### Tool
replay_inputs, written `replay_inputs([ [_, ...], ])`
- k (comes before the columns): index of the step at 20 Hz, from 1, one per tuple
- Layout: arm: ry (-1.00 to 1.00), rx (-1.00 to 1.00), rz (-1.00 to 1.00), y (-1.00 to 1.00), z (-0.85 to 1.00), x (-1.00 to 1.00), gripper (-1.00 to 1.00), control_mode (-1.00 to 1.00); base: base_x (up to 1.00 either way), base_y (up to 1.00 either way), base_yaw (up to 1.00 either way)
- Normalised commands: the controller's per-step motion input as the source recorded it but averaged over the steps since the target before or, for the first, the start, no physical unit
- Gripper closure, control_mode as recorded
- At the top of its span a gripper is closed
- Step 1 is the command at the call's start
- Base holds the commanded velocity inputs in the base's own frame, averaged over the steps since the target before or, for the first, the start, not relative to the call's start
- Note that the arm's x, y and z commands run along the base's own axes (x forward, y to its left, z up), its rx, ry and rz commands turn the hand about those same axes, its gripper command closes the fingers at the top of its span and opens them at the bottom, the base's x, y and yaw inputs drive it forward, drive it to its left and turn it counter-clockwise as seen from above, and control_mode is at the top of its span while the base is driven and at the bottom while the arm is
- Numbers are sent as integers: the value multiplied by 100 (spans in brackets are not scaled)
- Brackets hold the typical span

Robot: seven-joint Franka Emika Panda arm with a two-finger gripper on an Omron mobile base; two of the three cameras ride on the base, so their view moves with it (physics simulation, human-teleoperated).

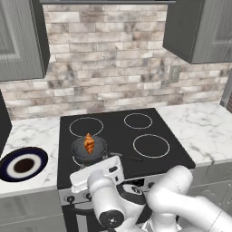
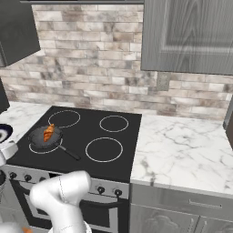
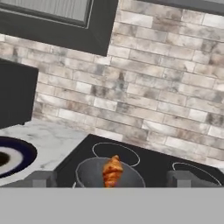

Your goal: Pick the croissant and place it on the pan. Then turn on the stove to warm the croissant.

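Hand view, nearest first: gripper (image 3: 112,178) spread wide, two grey fingertips (image 3: 41,178) far apart at the bottom edge, nothing between them, nothing held. Just beyond sits the pan (image 3: 94,173) on the near-left burner of the stove (image 3: 151,164), with the croissant (image 3: 112,171) propped up inside it. Left base view: pan handle (image 1: 124,157) points right along the glass. Knobs (image 2: 100,189) line the silver front panel. Left of the stove, a dark blue plate (image 1: 22,163) lies on the marble counter (image 1: 31,131). Farthest back, brick wall (image 1: 108,59) and grey cabinets (image 1: 199,29).
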Motion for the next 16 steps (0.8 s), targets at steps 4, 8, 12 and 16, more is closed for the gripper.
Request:
replay_inputs([
  [4,1,0,7,37,-89,-49,-100,-100,0,0,0],
  [8,0,0,10,55,-81,-63,-100,-100,0,0,0],
  [12,0,0,9,43,-57,-60,-100,-100,0,0,0],
  [16,0,0,1,1,-4,0,-100,-100,0,0,0],
])
